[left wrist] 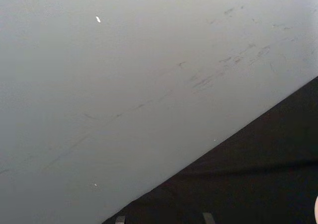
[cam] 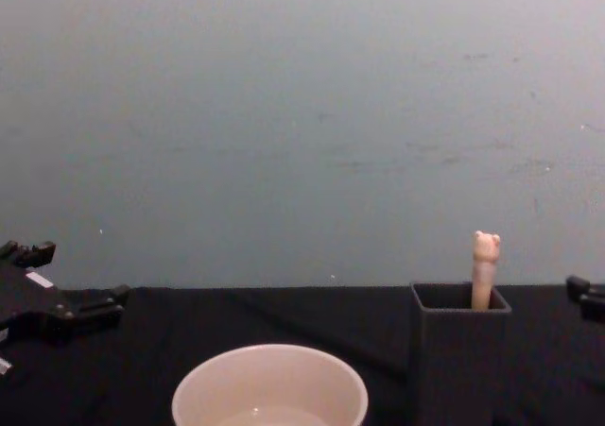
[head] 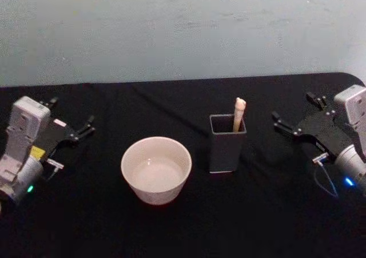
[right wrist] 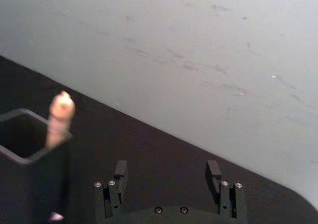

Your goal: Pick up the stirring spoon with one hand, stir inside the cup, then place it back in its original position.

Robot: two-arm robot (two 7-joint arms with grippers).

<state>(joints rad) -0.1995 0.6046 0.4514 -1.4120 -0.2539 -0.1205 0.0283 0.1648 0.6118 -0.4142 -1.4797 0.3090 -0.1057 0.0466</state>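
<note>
The stirring spoon (head: 238,115) stands in the dark grey square holder (head: 227,146). Its pale bear-topped handle (cam: 484,270) sticks out above the rim, and its bowl is hidden inside. The cream-white cup (head: 155,169) sits on the black table just left of the holder (cam: 458,350). My right gripper (head: 293,107) hovers open to the right of the holder, a short gap away. In the right wrist view its fingers (right wrist: 213,168) are spread with nothing between them, and the spoon (right wrist: 59,119) is off to one side. My left gripper (head: 73,112) rests open at the far left.
A black cloth (head: 189,229) covers the table, and a pale grey-blue wall (cam: 302,114) rises right behind its far edge. The cup (cam: 269,383) and the holder stand close together in the middle. Bare cloth lies in front of them and between them and each arm.
</note>
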